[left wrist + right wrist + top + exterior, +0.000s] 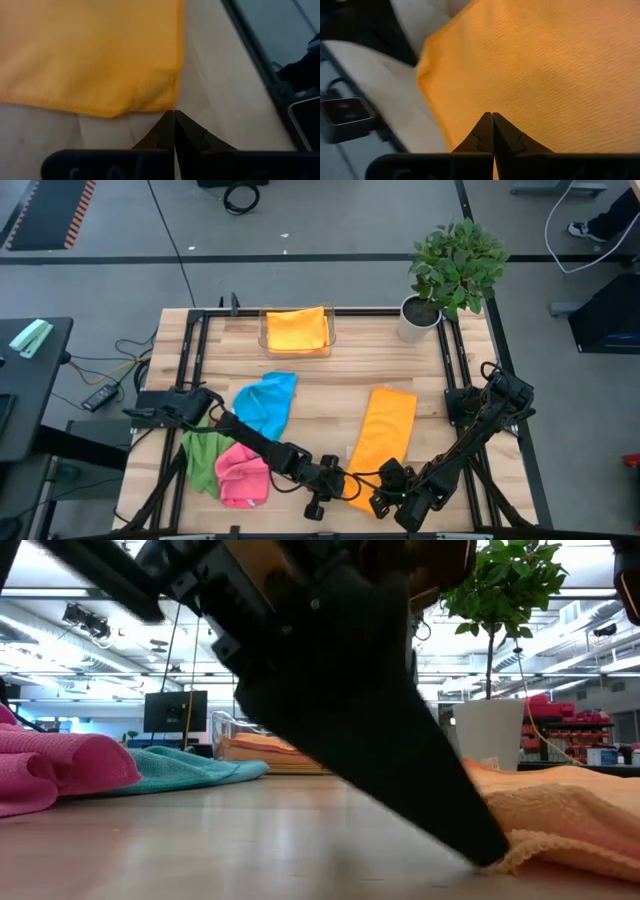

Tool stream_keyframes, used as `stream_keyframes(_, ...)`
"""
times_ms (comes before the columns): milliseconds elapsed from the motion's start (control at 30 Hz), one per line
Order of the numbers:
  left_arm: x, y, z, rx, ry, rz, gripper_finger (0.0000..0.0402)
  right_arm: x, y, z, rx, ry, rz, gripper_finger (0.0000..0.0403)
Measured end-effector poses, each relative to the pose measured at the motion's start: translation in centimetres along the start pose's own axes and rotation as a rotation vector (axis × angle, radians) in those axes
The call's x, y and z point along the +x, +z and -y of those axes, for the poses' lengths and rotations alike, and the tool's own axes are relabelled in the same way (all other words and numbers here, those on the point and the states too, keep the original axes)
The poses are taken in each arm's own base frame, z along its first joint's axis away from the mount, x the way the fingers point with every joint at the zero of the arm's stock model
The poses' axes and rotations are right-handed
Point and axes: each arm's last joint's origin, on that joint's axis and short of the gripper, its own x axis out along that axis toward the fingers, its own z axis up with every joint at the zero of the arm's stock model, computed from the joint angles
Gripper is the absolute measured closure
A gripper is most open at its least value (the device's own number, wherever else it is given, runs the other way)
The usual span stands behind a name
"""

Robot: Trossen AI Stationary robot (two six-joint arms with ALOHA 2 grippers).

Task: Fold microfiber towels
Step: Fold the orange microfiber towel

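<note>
Orange cloth is your landmark: a long orange towel (383,440) lies flat on the bench (330,375), already doubled into a strip. Both arms meet at its near end. Your left end effector (173,116) sits at one near corner with its fingers pressed together, tips at the hem; whether they pinch any cloth, you cannot tell. Your right end effector (492,117) is also closed, resting at the other near corner.

Beyond the far end of that towel, a folded orange one lies in a clear tray (297,348). To its left lie a blue towel (266,402), a pink one (242,475) and a green one (203,456), all crumpled.

This looks like the second fold. Next, both corners need a sure grip, then an even lift toward the far end.
</note>
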Motion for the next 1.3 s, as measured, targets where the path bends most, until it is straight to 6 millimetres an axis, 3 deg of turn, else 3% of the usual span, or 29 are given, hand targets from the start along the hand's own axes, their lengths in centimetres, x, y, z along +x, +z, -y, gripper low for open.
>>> stream_keyframes(600,0.0,-0.3,-0.6,-0.042,0.024,-0.045,0.0395,0.8,-0.5,0.1,0.020,0.011,0.013,0.0400)
stream_keyframes(900,-1.4,1.2,0.2,0.015,0.006,0.039,0.0397,1.3,-0.8,0.4,0.013,-0.010,-0.002,0.0400)
stream_keyframes(1300,-0.3,0.5,0.7,0.004,-0.008,0.049,0.0393,1.3,-0.8,0.4,0.006,-0.013,0.001,0.0400)
